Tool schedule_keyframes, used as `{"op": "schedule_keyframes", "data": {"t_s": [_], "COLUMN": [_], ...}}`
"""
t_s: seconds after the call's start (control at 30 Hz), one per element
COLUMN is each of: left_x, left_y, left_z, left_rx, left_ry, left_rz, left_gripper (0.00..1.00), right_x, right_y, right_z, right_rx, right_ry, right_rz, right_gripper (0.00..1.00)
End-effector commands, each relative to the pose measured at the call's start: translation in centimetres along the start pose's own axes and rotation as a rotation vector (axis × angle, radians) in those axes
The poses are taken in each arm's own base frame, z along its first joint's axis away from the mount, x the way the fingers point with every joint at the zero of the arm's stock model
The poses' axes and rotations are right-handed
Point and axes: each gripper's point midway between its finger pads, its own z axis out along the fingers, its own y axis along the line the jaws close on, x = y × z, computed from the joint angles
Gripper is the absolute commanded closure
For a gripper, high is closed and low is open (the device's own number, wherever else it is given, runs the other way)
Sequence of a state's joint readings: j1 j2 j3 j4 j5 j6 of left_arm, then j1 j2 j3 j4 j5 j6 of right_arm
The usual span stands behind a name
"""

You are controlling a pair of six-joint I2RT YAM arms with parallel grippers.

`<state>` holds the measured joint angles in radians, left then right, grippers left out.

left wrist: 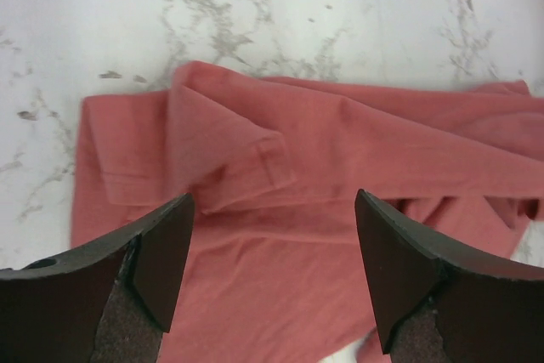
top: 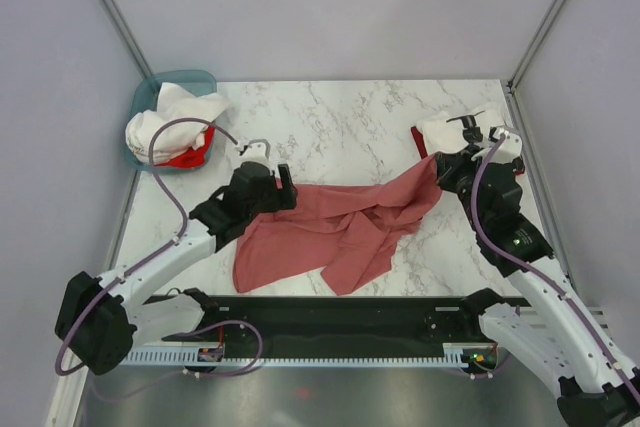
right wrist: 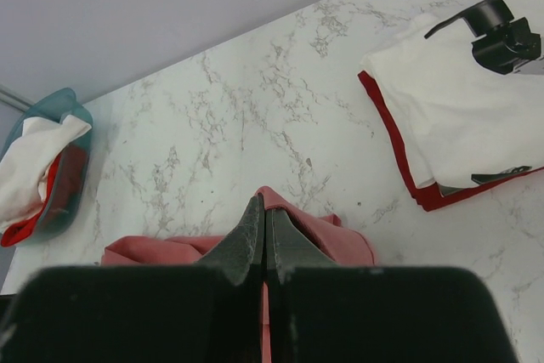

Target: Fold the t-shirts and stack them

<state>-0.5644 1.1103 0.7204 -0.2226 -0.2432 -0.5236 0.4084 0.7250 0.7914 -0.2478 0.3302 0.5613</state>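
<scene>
The salmon shirt point(top: 340, 232) lies crumpled across the lower middle of the top view, on the marble counter point(top: 330, 127). Its wide end sits at lower left of centre. The cloth narrows toward the right, where it is drawn up to the right gripper point(right wrist: 263, 210).

In the right wrist view that gripper's jaws are pressed together with no gap. A peak of salmon cloth rises right at their tips, so the gripper is clenched on an edge of the salmon shirt. The rest of the cloth trails off toward the lower left of that frame.

The left gripper point(left wrist: 272, 274) is spread wide and holds nothing. In its wrist view the two dark fingers point(left wrist: 161, 252) frame the bottom of the picture, over the left part of the salmon shirt. A folded sleeve point(left wrist: 229, 155) lies just above the gap between them. Whether the fingertips touch the cloth cannot be told.

A white shirt point(top: 448, 130) with a black mark point(right wrist: 501, 27) lies on a red shirt point(right wrist: 387, 116) at the upper right of the top view, just above the right gripper. The red edge shows along its left side.

At the upper left corner of the counter stands a teal basket point(top: 145, 95) with a heap point(top: 175, 122) of white and red shirts spilling over its rim, well apart from the salmon shirt.
</scene>
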Motion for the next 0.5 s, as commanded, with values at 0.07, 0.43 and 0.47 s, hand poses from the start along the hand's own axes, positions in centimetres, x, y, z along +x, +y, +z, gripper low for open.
{"op": "schedule_keyframes", "data": {"t_s": [0.07, 0.43, 0.47], "left_x": [0.2, 3.9, 3.9], "left_y": [-4.6, -3.6, -3.8], "left_z": [-0.7, 4.2, 4.4], "left_rx": [0.024, -0.222, -0.225], "left_ry": [0.001, 0.127, 0.137], "left_rz": [0.045, 0.256, 0.267], "left_gripper": [0.20, 0.30, 0.30], "right_x": [0.3, 0.3, 0.3], "right_y": [0.3, 0.1, 0.2], "right_z": [1.0, 1.0, 0.9], "right_rx": [-0.004, 0.001, -0.002], "right_ry": [0.000, -0.004, -0.003], "right_rz": [0.012, 0.016, 0.017], "right_gripper": [1.00, 1.00, 1.00]}}
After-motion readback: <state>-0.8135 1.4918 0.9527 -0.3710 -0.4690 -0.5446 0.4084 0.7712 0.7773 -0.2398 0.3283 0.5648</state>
